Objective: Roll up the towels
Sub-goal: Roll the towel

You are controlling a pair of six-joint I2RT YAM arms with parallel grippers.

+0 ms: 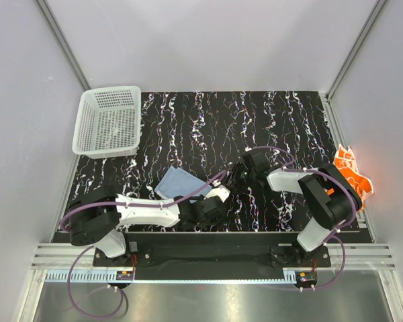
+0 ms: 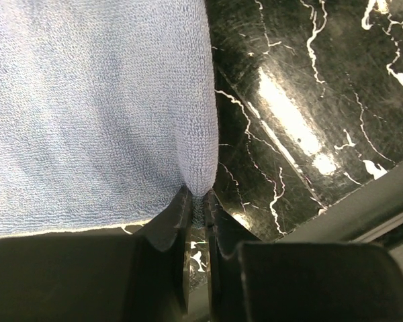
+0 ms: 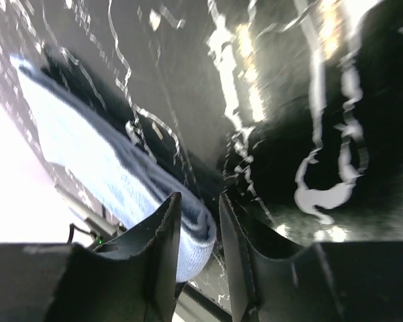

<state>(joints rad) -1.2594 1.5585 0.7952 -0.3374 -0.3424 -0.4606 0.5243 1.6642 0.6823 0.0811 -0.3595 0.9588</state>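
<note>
The light blue towel (image 1: 176,181) lies flat near the table's front, left of centre. My left gripper (image 1: 218,193) is at its right end, and in the left wrist view that gripper (image 2: 199,201) is shut on a folded edge of the blue towel (image 2: 94,114). My right gripper (image 1: 236,176) sits just right of it, low over the table. Its jaws (image 3: 200,208) stand apart, and the blue towel's (image 3: 87,154) rounded end shows past the left finger; contact cannot be told. The orange flower-print towel (image 1: 352,171) lies crumpled at the table's right edge, behind the right arm.
A white perforated basket (image 1: 107,149) stands at the back left corner of the black marbled table (image 1: 208,127). Grey walls close in the back and both sides. A metal rail runs along the front edge by the arm bases.
</note>
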